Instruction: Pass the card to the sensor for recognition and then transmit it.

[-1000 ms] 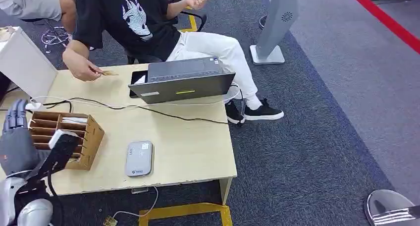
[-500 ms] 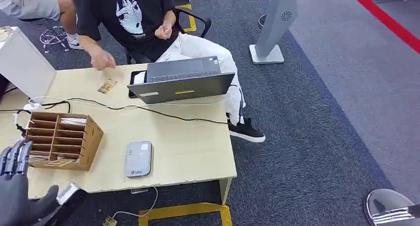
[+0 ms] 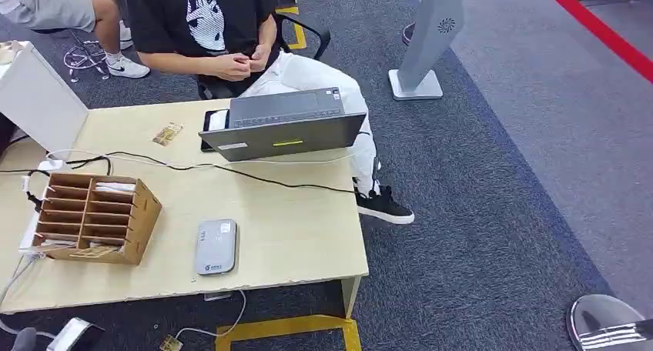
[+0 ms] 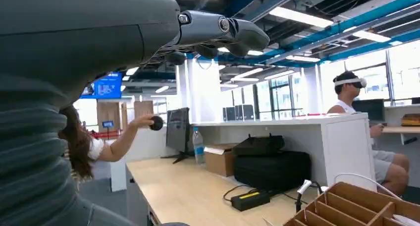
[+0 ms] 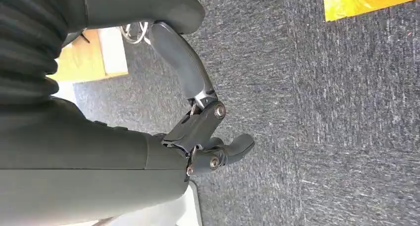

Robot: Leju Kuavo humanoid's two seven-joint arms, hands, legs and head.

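A small tan card [image 3: 167, 133] lies flat on the wooden table [image 3: 293, 235], at its far side beside the laptop. The grey card sensor [image 3: 214, 245] sits near the table's front edge. My left hand [image 4: 218, 30] has its fingers stretched out with nothing in them. It is a little above the table's height; a bit of that arm [image 3: 68, 335] shows at the bottom left of the head view. My right hand [image 5: 198, 122] hangs over the carpet, fingers bent in toward the thumb, holding nothing.
A wooden slotted organizer [image 3: 96, 216] stands at the table's left, with some cards in its slots. An open laptop [image 3: 281, 128] and black cables lie across the far half. A seated person [image 3: 223, 35] faces the table, hands clasped. A grey stand [image 3: 427, 43] stands behind.
My left arm drew back from beside the organizer to in front of the table's front edge. The person laid the card on the table and drew both hands back to the lap.
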